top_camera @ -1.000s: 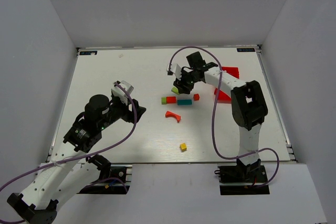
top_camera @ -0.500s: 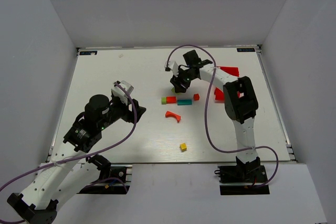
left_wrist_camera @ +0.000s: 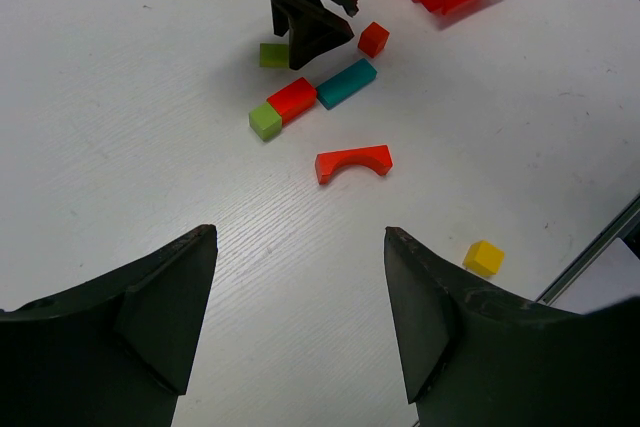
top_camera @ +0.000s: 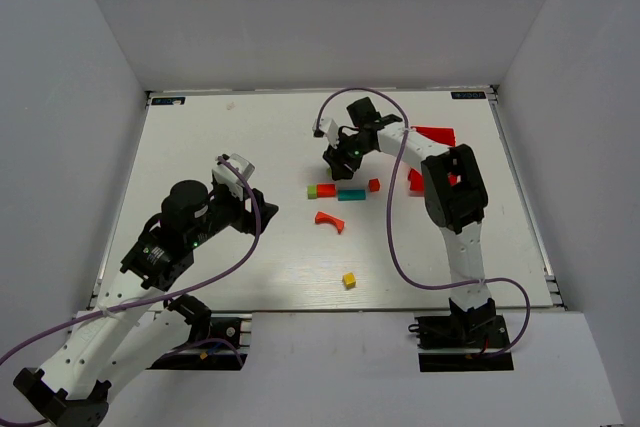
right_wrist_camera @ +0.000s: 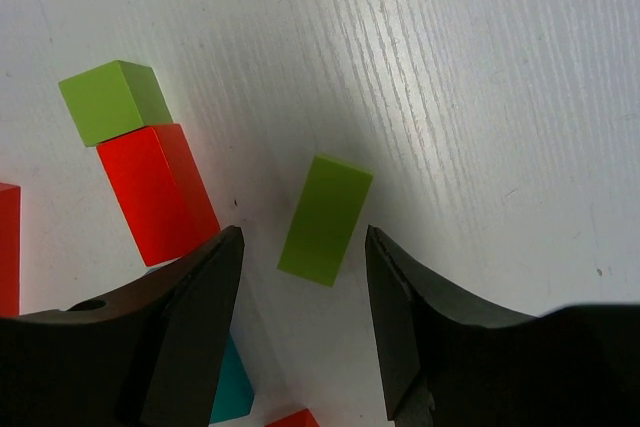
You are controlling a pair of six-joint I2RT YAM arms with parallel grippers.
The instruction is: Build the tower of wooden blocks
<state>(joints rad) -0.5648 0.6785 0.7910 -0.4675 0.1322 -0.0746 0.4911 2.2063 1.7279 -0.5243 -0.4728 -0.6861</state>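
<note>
Right jaws spread over green bar; red bar, green cube beside; left jaws spread

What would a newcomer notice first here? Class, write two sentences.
The right end effector hangs open over a green bar lying flat mid-table. Beside it, a green cube, red block and teal bar form a rough row; a red arch and a lone yellow cube lie nearer the table's front edge.

A lab test cell: white table boxed by plain grey walls, robot arms bolted at its edge.
</note>
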